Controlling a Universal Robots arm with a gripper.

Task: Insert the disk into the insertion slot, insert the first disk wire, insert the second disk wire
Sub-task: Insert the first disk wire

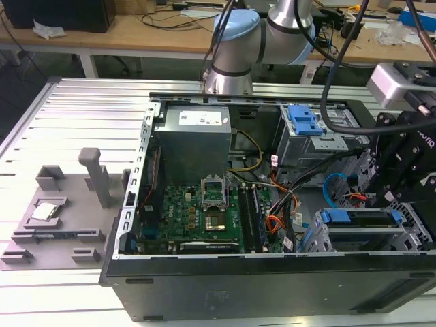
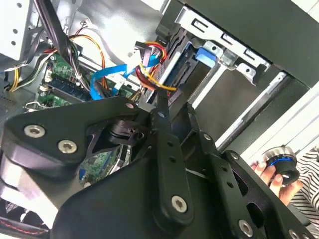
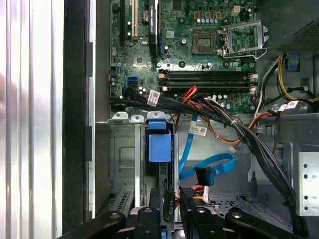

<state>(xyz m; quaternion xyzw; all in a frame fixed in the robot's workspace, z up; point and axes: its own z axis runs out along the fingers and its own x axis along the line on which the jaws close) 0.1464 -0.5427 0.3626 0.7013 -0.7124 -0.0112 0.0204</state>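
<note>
Pincer (image 1: 407,178) at 3 o'clock in the exterior view cut by the picture's edge, the disk (image 1: 359,218) at 4 o'clock mostly hidden inside the insertion slot (image 1: 354,240), the first disk wire (image 3: 195,191) passing out of sight behind the pincer in the first wrist view, a hand (image 2: 263,173) cropped at the second wrist view's edge

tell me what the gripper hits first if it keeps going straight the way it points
Probably the disk in the insertion slot, straight ahead of the gripper in the first wrist view; its open fingers would touch first. Depth is unclear.
</note>
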